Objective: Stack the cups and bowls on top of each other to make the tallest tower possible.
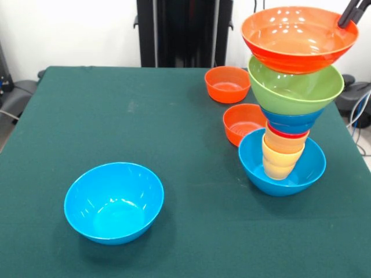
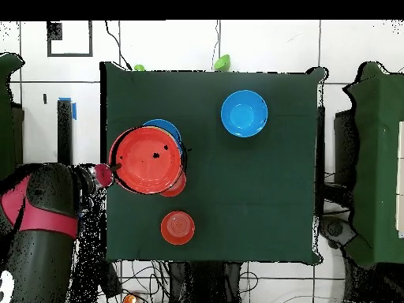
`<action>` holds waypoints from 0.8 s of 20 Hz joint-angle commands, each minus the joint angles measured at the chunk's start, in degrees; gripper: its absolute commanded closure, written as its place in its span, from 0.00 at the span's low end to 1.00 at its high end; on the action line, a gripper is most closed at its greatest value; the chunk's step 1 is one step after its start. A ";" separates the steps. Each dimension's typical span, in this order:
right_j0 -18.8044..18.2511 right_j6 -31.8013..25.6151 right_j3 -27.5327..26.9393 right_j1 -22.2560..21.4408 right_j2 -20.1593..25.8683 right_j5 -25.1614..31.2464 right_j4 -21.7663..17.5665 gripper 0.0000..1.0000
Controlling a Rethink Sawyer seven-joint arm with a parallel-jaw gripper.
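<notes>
Large orange bowl (image 1: 298,37) just above tower, end effector (image 1: 355,13) at rim.

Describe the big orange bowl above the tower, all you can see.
The orange bowl is large, glossy, round plastic, upright and empty, above the tower. It is held just above the green bowl and is wider than it. The gripper meets its rim on the picture's right in the front view; overhead, the bowl hides most of the stack.

The tower (image 1: 290,98) rises from a light-blue bowl (image 1: 255,165): yellow-orange cups (image 1: 281,156), a red cup, then dark-blue and green bowls (image 1: 298,37), leaning slightly, with the large orange bowl held just above. Two small orange bowls (image 1: 227,84) sit beside it; another light-blue bowl (image 1: 113,201) stands well apart.
</notes>
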 commanded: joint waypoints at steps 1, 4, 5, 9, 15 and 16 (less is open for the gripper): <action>-0.90 9.03 0.02 2.44 2.46 -2.05 -0.86 1.00; -0.90 9.13 -0.12 2.66 2.40 -2.30 -0.84 1.00; -0.86 9.25 -0.13 2.71 2.36 -2.40 -0.81 1.00; -0.72 9.34 -0.04 2.85 2.12 -2.77 -0.91 1.00; -0.61 9.43 0.24 2.90 1.83 -3.21 -1.03 1.00; -0.63 9.48 0.38 2.88 1.84 -3.32 -1.02 1.00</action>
